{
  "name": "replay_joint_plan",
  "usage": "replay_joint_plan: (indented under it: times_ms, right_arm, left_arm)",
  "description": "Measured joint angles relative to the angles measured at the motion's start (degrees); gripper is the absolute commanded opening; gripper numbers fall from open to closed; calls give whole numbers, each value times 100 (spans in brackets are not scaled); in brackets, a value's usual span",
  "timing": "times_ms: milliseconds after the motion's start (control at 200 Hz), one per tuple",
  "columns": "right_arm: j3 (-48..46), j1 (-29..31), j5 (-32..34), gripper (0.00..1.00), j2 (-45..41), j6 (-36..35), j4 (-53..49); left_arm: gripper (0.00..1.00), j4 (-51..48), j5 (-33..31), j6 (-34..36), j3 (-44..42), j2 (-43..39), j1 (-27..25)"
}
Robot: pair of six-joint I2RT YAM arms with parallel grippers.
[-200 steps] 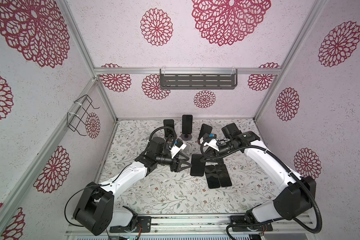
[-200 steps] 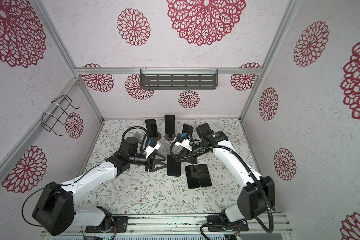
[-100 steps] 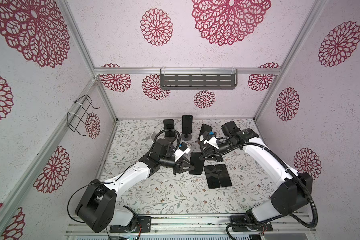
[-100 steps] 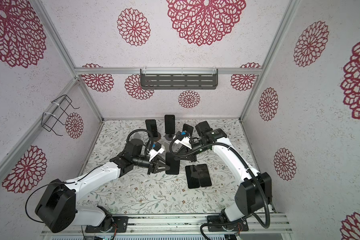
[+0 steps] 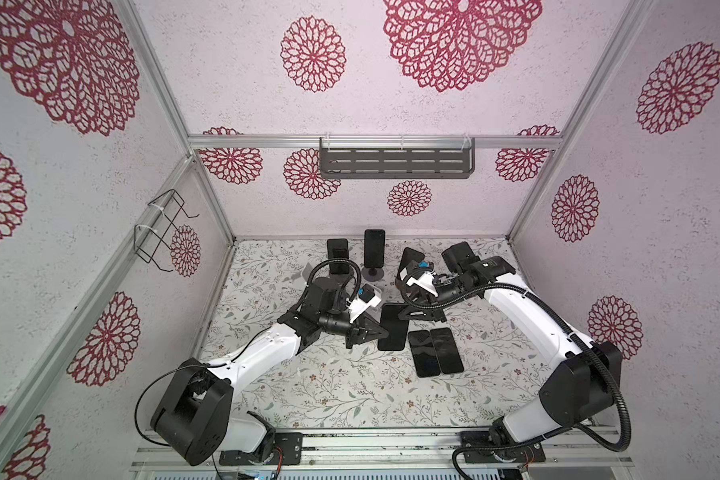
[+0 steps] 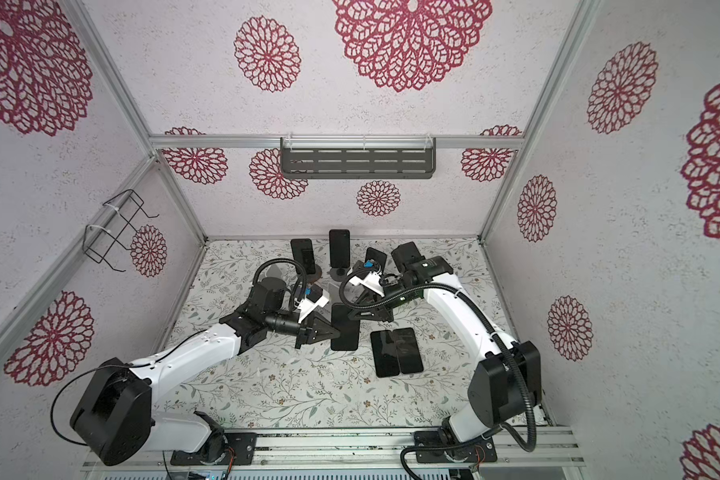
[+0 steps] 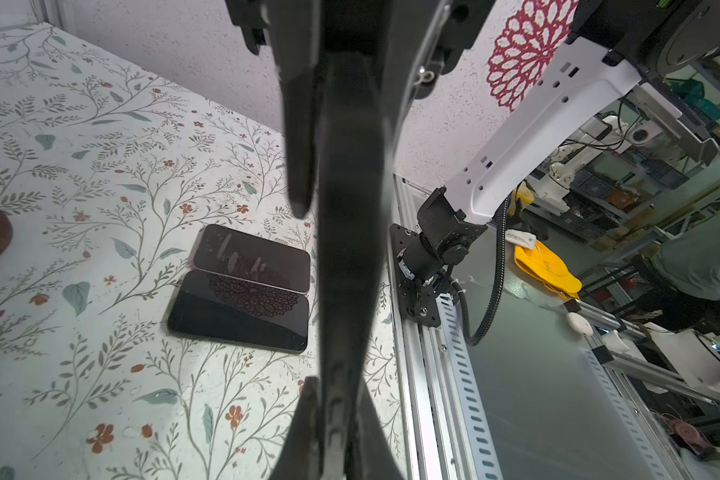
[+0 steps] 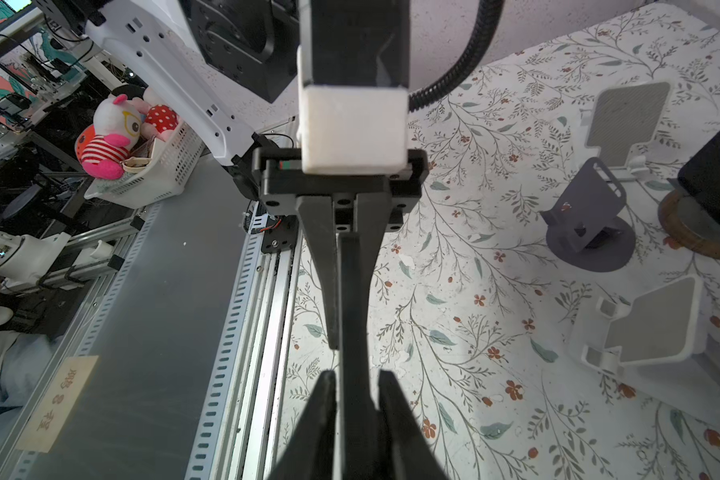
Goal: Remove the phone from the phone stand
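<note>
A black phone hangs above the flowered table in the middle, clear of any stand, and it also shows in a top view. My left gripper is shut on its left edge; in the left wrist view the phone runs edge-on between the pinching fingers of that gripper. My right gripper is at the phone's far right corner. In the right wrist view its jaws straddle the phone with a thin gap showing, so it is open.
Two phones lie flat side by side right of centre. At the back, phones stand on stands. Two empty white stands and a grey stand sit behind my left arm.
My left gripper closed on the phone's edge. My right gripper, which was shut on the phone, has let its jaws part.
</note>
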Motion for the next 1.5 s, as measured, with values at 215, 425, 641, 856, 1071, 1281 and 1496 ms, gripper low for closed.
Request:
replay_joint_plan:
  times_ms: [215,425,641,856,1071,1281,1496]
  right_arm:
    - [0,-199,-39,69,20,107,321]
    - [-177,-380,120,78,-2,542,785]
    - [-940,-634,870,81,-485,2135,1961]
    - [-1626,-866,2378,73,-1158,3657,2787]
    - [-1781,-872,4470,55,-1528,4784,2317]
    - [-2562,-866,5851,36,-1565,5517,1661]
    - [-3213,-866,6511,9,-1543,6146,1434]
  left_arm:
    - [0,-81,-44,-24,0,0,-11]
    - [0,-107,-118,-31,0,0,-11]
    - [0,-168,-555,-308,68,164,-9]
    - [0,-295,-962,-702,212,409,-85]
    - [0,-861,-1351,-1167,551,413,-269]
    - [0,-1180,-1665,-1794,815,470,-319]
    - [0,-1397,-2013,-2682,984,664,-487]
